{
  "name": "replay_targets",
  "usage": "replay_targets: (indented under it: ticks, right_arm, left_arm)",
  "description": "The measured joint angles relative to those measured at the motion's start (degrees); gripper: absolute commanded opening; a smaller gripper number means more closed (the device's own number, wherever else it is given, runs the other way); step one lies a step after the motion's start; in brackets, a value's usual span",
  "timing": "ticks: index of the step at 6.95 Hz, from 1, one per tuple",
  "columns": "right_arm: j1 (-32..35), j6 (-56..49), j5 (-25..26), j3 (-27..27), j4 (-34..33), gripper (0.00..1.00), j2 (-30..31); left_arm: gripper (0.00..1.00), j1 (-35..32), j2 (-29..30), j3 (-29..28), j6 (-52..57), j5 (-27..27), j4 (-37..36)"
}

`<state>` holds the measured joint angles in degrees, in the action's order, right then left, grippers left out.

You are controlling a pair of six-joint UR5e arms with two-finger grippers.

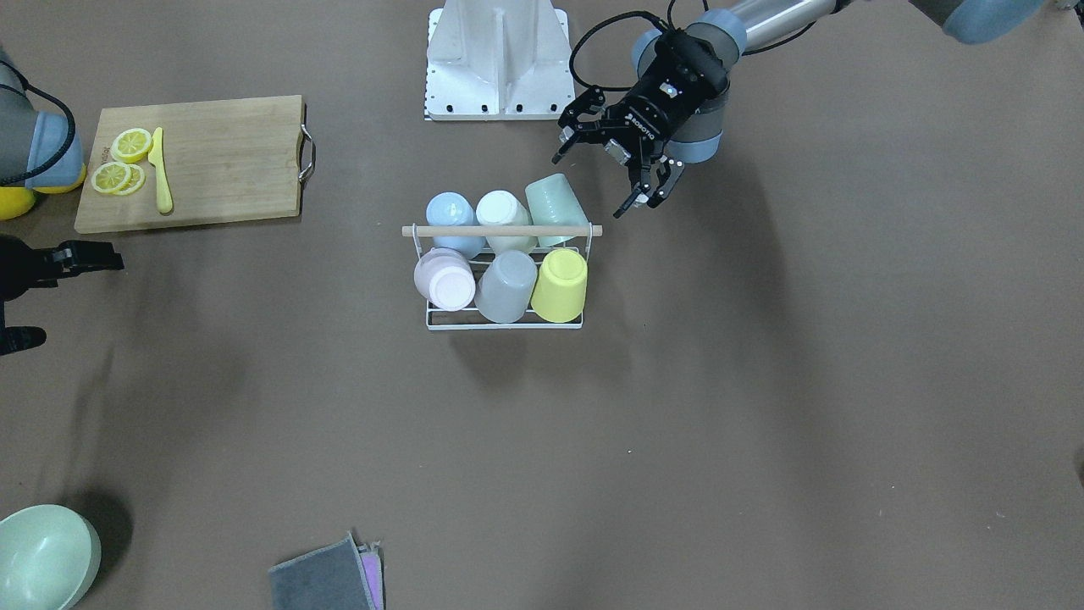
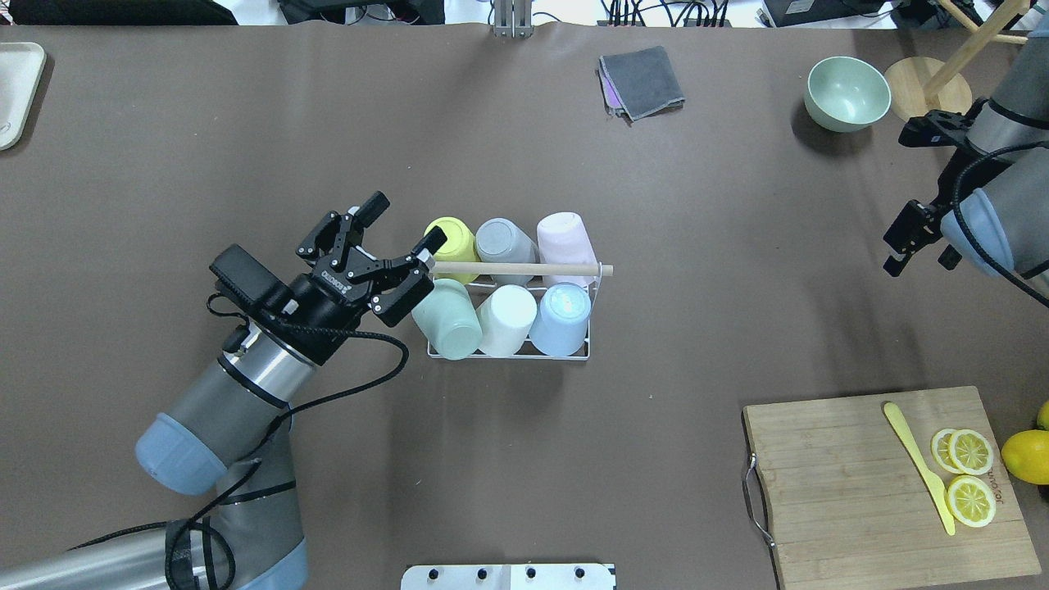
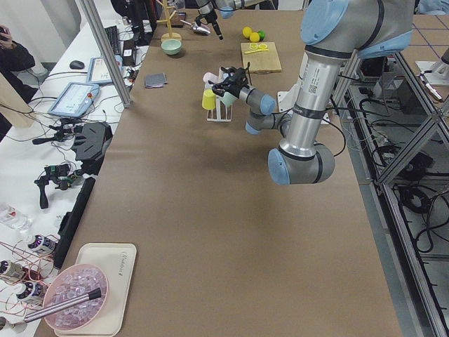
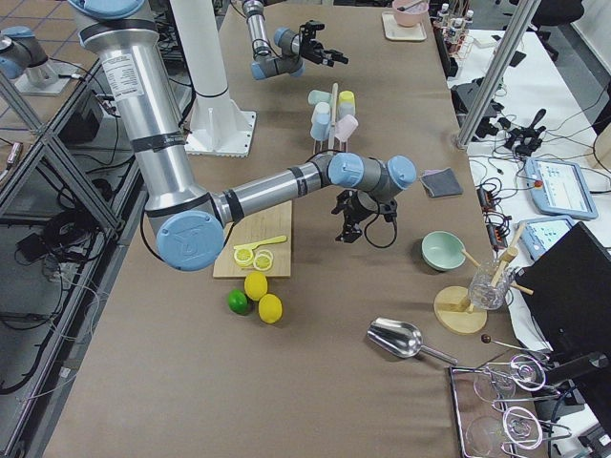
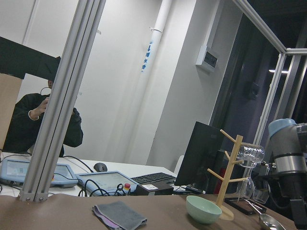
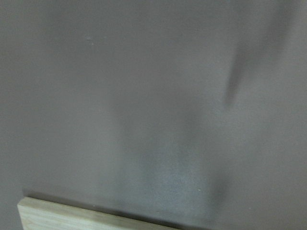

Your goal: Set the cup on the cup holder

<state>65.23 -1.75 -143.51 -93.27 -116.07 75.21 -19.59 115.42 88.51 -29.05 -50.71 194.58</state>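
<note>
The white wire cup holder (image 1: pixel 430 319) with a light wooden rod (image 1: pixel 500 230) stands mid-table and also shows in the overhead view (image 2: pixel 592 324). It carries several upturned cups: blue (image 1: pixel 449 216), white (image 1: pixel 501 216), pale green (image 1: pixel 555 207), pink (image 1: pixel 445 280), grey (image 1: pixel 506 286) and yellow (image 1: pixel 561 284). My left gripper (image 1: pixel 593 182) is open and empty, right beside the green cup (image 2: pixel 447 324) near the rod's end; it also shows in the overhead view (image 2: pixel 407 220). My right gripper (image 2: pixel 895 201) is open and empty, far off at the table's side.
A wooden cutting board (image 2: pixel 852 492) holds lemon slices (image 2: pixel 967 475) and a yellow knife (image 2: pixel 918 463); a whole lemon (image 2: pixel 1024 456) lies beside it. A green bowl (image 2: pixel 846 93) and a grey cloth (image 2: pixel 642 80) sit at the near edge. The white base plate (image 1: pixel 498 59) is behind the holder.
</note>
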Motion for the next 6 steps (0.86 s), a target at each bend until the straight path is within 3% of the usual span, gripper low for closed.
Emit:
replay_targets:
  ticks: [4, 5, 6]
  right_arm:
    - [5.79, 2.21, 4.94, -0.66, 11.56, 0.99, 6.74]
    - [7.66, 2.99, 6.11, -0.59, 12.38, 0.97, 7.32]
    - [9.61, 3.24, 7.27, -0.51, 12.69, 0.87, 7.57]
  left_arm:
    - [0.97, -13.97, -1.66, 0.66, -3.18, -0.66, -5.80]
    - [0.97, -19.47, -3.36, 0.61, -5.44, -2.86, -11.75]
    - [0.97, -24.83, -5.04, 0.41, -7.97, -7.47, -18.87]
